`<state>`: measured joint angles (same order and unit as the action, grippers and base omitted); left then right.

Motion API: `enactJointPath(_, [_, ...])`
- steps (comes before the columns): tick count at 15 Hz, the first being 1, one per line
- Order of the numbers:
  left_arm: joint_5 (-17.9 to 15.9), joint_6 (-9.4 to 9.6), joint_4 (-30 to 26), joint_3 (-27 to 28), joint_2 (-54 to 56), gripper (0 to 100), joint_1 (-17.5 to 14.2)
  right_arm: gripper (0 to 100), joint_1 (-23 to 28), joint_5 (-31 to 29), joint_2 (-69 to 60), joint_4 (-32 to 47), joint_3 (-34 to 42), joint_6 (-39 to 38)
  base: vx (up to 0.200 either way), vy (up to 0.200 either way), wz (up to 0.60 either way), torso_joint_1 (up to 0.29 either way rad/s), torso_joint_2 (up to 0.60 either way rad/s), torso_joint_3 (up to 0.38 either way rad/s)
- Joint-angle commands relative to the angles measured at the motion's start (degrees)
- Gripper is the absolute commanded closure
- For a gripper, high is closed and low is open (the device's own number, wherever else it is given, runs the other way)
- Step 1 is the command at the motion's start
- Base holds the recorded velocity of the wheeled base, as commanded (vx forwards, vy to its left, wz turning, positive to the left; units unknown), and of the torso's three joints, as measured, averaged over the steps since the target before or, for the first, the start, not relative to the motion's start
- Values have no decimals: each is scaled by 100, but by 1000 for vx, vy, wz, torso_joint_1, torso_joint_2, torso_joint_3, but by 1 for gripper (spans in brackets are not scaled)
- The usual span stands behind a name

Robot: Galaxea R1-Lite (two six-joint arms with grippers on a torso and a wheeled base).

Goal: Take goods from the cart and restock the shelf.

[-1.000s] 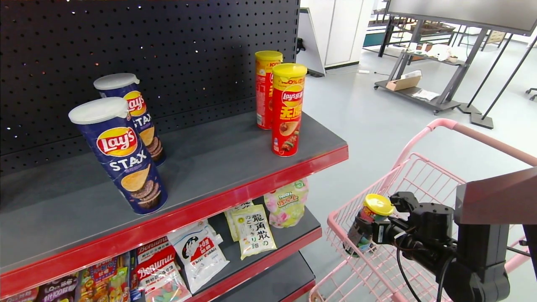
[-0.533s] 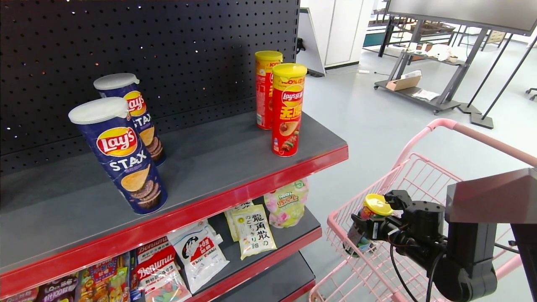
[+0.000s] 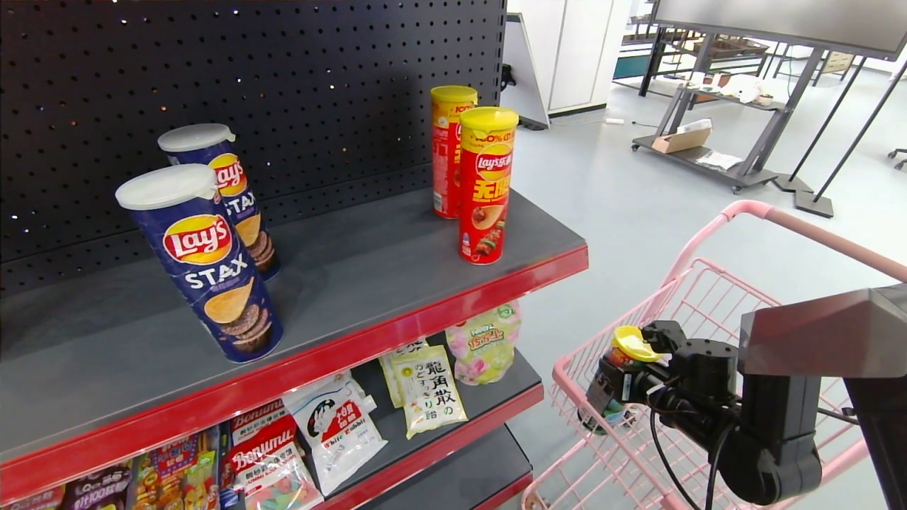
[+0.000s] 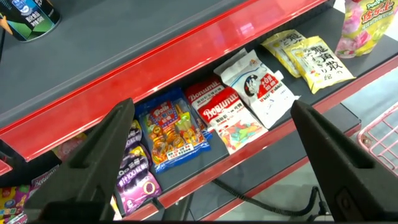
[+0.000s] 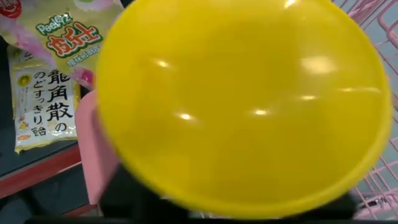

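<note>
**Chip can stays in the cart corner**

The right pincer [image 3: 618, 379] is clamped on a chip can [image 3: 633, 343] with a yellow lid, still in the near-left corner of the pink cart [image 3: 737, 210]. Since a second ago the arm has slid a little to the left, towards the shelf [image 3: 368, 269], and the lid now tilts more steeply. The two red cans [image 3: 485, 191] and two blue cans [image 3: 202, 262] on the top shelf stand where they stood. The left pincer [image 4: 212, 106] hangs with its fingers apart in front of the lower shelf's snack bags [image 4: 239, 118].
</note>
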<state>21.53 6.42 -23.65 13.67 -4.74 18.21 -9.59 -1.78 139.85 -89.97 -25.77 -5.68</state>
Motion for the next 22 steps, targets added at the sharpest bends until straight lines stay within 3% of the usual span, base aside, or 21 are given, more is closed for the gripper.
enactJointPath(1, [0,-1,1,5,-9,0,-2,100,-51,2,42,-3,-60,6,0,0,0,0,0,0])
enactJointPath(4, [0,-1,-8,-4,-9,0,-2,100,-148,-59,-54,-3,178,23,0,0,0,0,0,0])
enactJointPath(9, [-52,-1,10,-75,17,0,7,100,-218,-305,-1918,427,1162,753,0,0,0,0,0,0])
enactJointPath(11, [-87,-1,10,-83,17,0,7,100,-201,-305,-3008,1456,1074,1069,0,0,0,0,0,0])
enactJointPath(12, [-96,-1,10,-83,35,0,7,100,-201,-305,-3790,2528,784,1166,0,0,0,0,0,0])
enactJointPath(14, [-114,-1,18,-83,35,0,7,100,-201,-341,-4528,3670,362,1166,0,0,0,0,0,0])
enactJointPath(15, [-131,-1,18,-83,61,0,7,100,-218,-552,-5187,4795,-306,1166,0,0,0,0,0,0])
enactJointPath(18, [-184,-1,27,-83,96,0,7,100,-210,-1009,-6057,6334,-1316,1060,0,0,0,0,0,0])
enactJointPath(19, [-184,-1,27,-83,140,0,7,100,-227,-1158,-6453,6791,-1334,1069,0,0,0,0,0,0])
enactJointPath(20, [-184,-1,27,-83,202,0,7,100,-245,-1729,-7068,7819,-1396,1183,0,0,0,0,0,0])
enactJointPath(22, [-184,-1,27,-92,219,0,7,100,-385,-1615,-7850,8953,-1308,946,0,0,0,0,0,0])
